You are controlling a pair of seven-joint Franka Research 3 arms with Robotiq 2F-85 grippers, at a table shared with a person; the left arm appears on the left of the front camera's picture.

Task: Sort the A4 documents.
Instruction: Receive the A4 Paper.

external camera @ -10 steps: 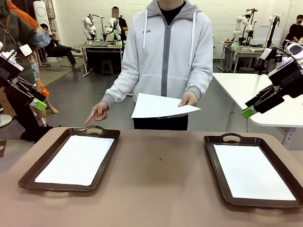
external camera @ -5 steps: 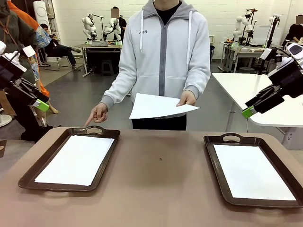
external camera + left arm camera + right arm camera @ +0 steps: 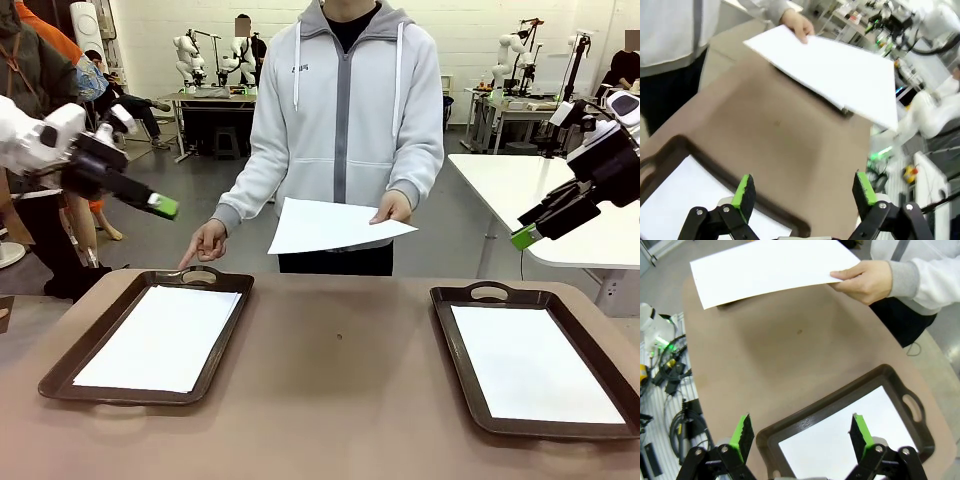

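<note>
— So, where, those thin white A4 paper sheets?
— One in the person's hand [image 3: 396, 208] above the brown surface [image 3: 340, 380]; one in each dark brown handled tray [image 3: 215, 285] [image 3: 450, 300].
— And the jaws?
— Left gripper [image 3: 165, 206] and right gripper [image 3: 522, 238]: spread wide, holding nothing, raised off the surface.

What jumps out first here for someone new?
The person at the far side holds out a white sheet over the table edge with one hand while the other hand points at the left tray. Both brown trays already hold paper, the right tray included. The left gripper hangs raised above the left tray, jaws open.
</note>
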